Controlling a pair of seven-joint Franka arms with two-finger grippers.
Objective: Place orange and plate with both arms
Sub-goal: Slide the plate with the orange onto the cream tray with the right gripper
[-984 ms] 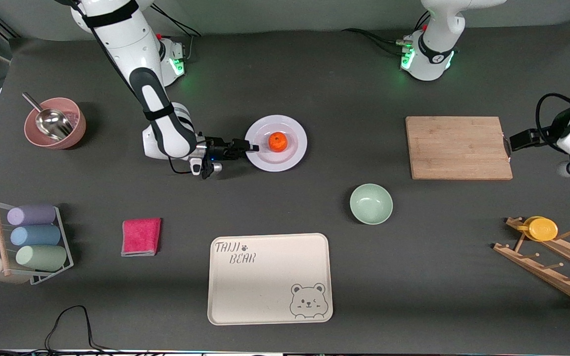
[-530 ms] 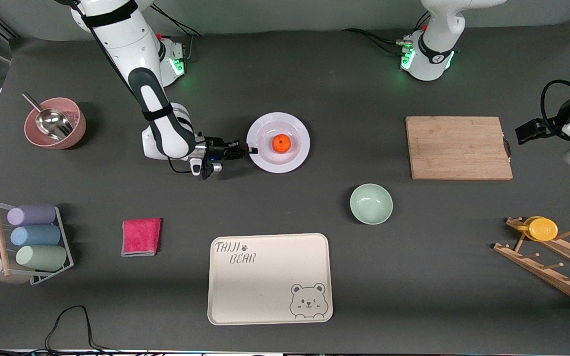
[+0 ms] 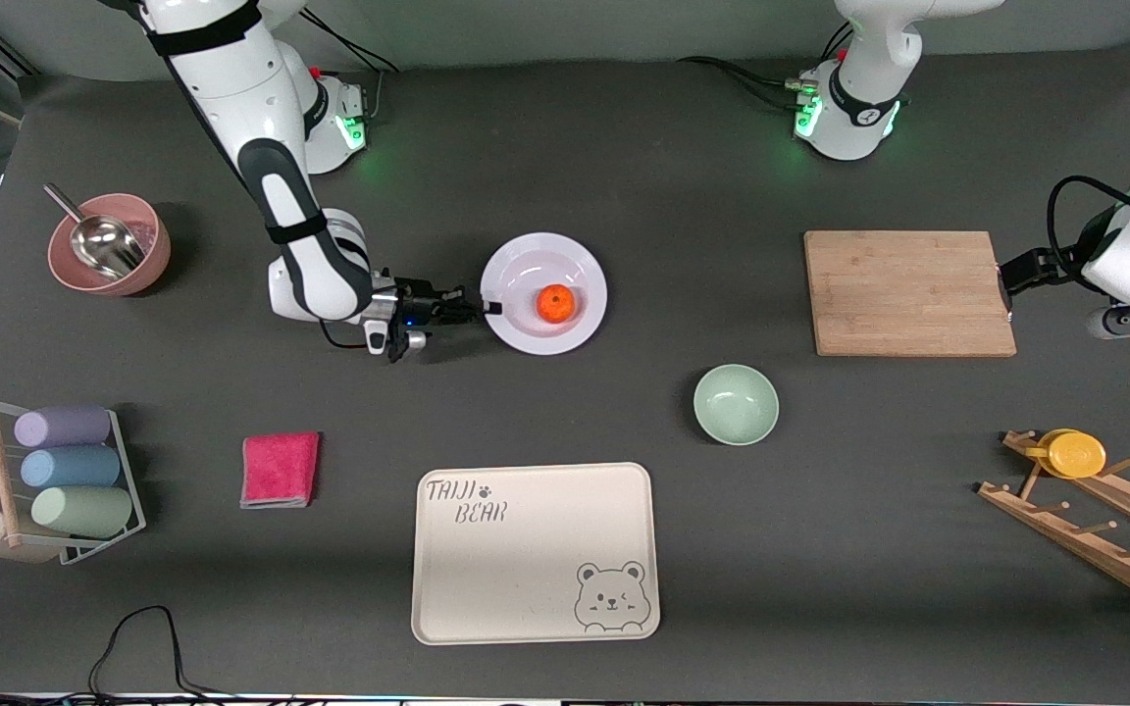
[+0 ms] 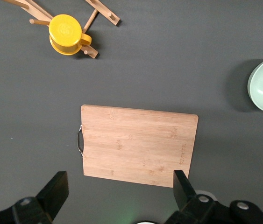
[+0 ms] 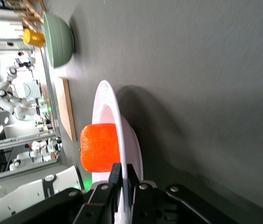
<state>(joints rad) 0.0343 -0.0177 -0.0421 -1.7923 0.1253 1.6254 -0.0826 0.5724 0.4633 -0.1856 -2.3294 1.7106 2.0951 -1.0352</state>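
Observation:
The pale plate lies in the middle of the table, toward the right arm's end, and the orange rests in its well. My right gripper reaches in level with the table and is shut on the plate's rim. The right wrist view shows both fingers pinching the thin rim, with the orange just past them and a shadow under the plate. My left gripper hangs open over the handle end of the cutting board, holding nothing; its fingers stand wide apart.
A wooden cutting board lies toward the left arm's end. A mint bowl and a cream bear tray sit nearer the camera than the plate. A pink bowl with a scoop, a pink cloth, a cup rack and a yellow cup on a wooden rack line the ends.
My right gripper has shut on the plate's rim. Plate and orange have shifted slightly with it, toward the front camera. The left hand has swayed a little by the board's end.

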